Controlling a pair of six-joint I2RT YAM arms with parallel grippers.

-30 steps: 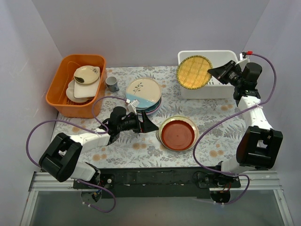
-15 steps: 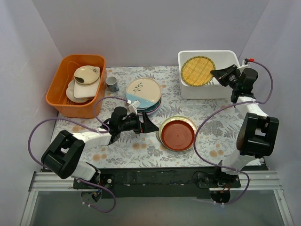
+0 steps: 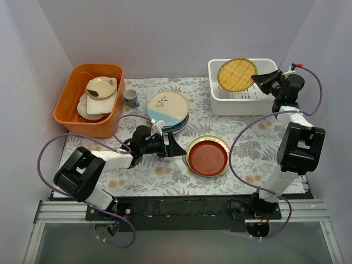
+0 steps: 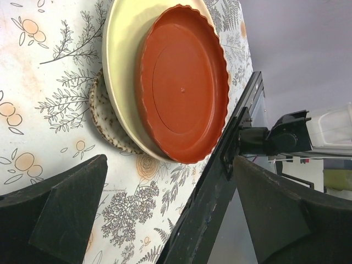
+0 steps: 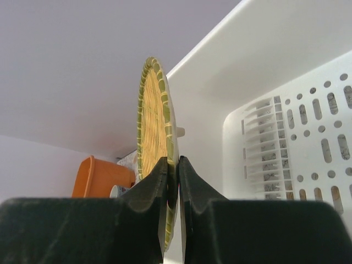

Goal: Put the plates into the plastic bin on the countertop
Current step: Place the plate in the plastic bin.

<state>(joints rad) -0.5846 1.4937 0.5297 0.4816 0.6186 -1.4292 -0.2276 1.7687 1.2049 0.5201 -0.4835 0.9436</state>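
The right fingers (image 5: 151, 190) are clenched on the near rim of the yellow woven plate (image 5: 153, 132), one pad on each face, with only the rim's thickness between them. This edge grip carries the plate tilted up on its rim rather than flat, presumably so it can be lowered between the walls of the plastic bin (image 5: 264, 60). In the top view the plate hangs over the far half of the bin and looks clear of the slotted floor. Contact with the far wall cannot be determined. Judged step: lower, then release.

The left fingers (image 4: 60, 214) are released, spread wide and holding nothing. They lie low over the surface (image 4: 33, 71), aimed at the red scalloped plate (image 4: 184, 82). That plate rests in a cream plate (image 4: 124, 66) on top of a speckled one (image 4: 104, 118). A low, wide approach suits a rim pick from the side.

More plates, topped by the leaf-sprig plate (image 3: 166, 104), are stacked mid-surface, well apart from the bin.
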